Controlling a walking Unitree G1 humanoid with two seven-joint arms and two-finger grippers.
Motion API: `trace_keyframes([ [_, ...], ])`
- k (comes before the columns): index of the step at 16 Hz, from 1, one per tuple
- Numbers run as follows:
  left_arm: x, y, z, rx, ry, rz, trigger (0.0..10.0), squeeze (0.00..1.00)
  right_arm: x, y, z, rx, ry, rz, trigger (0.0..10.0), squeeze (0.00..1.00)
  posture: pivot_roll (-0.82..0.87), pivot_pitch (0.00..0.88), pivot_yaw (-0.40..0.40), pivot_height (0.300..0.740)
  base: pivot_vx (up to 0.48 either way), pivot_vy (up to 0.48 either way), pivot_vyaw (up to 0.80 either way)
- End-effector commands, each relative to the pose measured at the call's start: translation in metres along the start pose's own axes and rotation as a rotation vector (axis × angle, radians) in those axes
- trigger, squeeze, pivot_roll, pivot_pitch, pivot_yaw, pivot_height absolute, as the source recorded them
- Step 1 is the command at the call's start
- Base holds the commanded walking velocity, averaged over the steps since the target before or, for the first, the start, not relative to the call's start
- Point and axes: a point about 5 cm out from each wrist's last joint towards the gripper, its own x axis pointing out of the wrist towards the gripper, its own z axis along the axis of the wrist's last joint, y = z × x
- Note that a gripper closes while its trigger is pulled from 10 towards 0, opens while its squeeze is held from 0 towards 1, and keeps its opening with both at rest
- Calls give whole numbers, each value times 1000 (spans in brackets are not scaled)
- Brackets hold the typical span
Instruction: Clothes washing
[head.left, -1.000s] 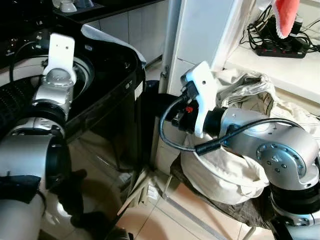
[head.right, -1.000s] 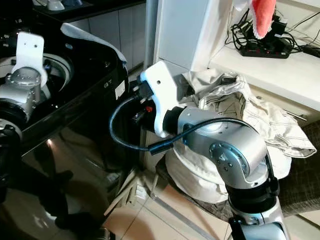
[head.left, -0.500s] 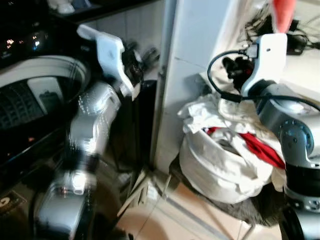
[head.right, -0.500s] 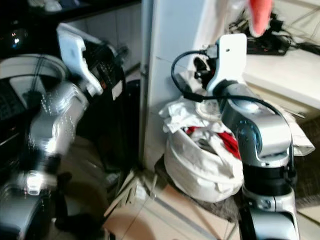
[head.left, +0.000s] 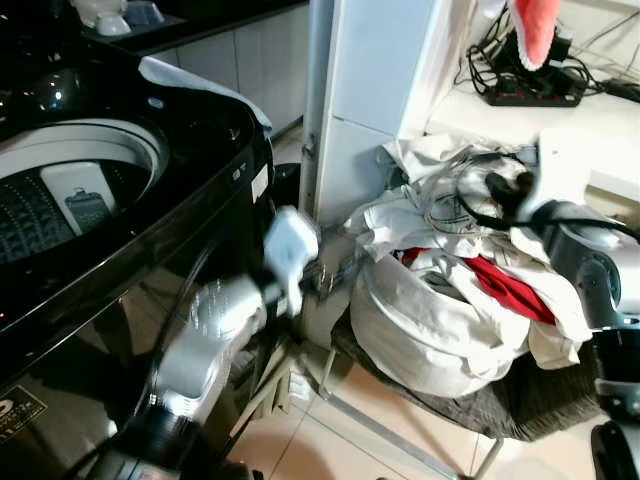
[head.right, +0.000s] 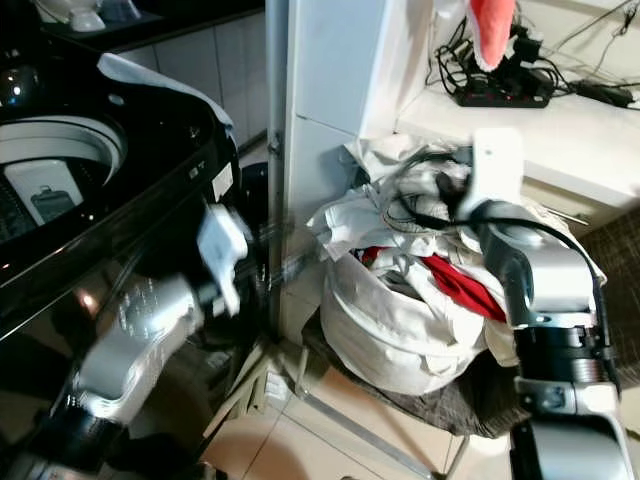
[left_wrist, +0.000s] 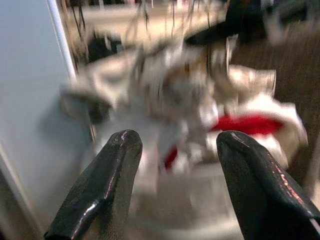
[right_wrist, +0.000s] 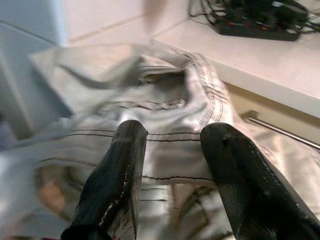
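Tiled floor (head.left: 330, 440), with heaped laundry basket (head.left: 430, 340) beside open black washing machine (head.left: 90, 200). Right gripper (right_wrist: 172, 150) above heap's pale shirt (right_wrist: 165, 100), fingers spread, empty, seemingly poised to grab. Left gripper (left_wrist: 172, 165) facing basket, fingers parted, empty.

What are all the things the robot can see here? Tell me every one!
Washer: one, black, top open, on the robot's left.
Laundry bag: one, white, on a dark seat beside the white cabinet, heaped with clothes.
Red garment: one, red, in the heap.
Striped shirt: one, pale with dark stripes, top of the heap.
Cabinet: one, white, behind the bag.
Power strip: one, black, with cables, on the white counter.
Cloth: one, pink-red, hanging above the counter.
Left gripper: one, black fingers, open, facing the heap.
Right gripper: one, black fingers, open, over the striped shirt.
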Motion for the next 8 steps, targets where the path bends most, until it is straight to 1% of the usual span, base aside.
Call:
trace_keyframes([
  [1, 1, -1, -2, 35, 17, -8, 10000, 0, 3, -7, 11, 1, -48, -9, 10000, 1000, -25, 0, -52, 740, 0, 0, 0],
  [2, -1, -2, -7, 52, 41, -13, 10000, 0, 7, -14, 13, 6, -63, -17, 10000, 1000, -19, 0, -57, 740, 0, 0, 0],
  [3, -2, -4, -8, 55, 45, -17, 10000, 0, 8, -18, 17, 5, -80, -8, 10000, 1000, -15, 0, -61, 740, 0, 0, 0],
  [4, -3, -5, -6, 55, 41, -16, 10000, 0, 6, -18, 27, 16, -117, 35, 10000, 1000, -6, 0, -67, 740, 0, 0, 0],
  [5, -3, -5, -6, 55, 40, -14, 10000, 0, 4, -20, 38, -8, -169, 39, 10000, 1000, -7, 0, -66, 740, 0, 0, 0],
  [6, -3, -5, -5, 57, 40, -13, 10000, 0, 4, -23, 47, -10, -225, 31, 10000, 1000, -11, 0, -62, 740, 0, 0, 0],
  [7, -3, -6, -5, 57, 39, -16, 10000, 0, 6, -26, 51, 8, -237, 27, 10000, 1000, -14, 0, -58, 740, 0, 0, 0],
  [8, -2, -7, -5, 52, 38, -28, 10000, 0, 9, -29, 49, 1, -205, 25, 10000, 1000, -14, 0, -58, 740, 0, 0, 0],
])
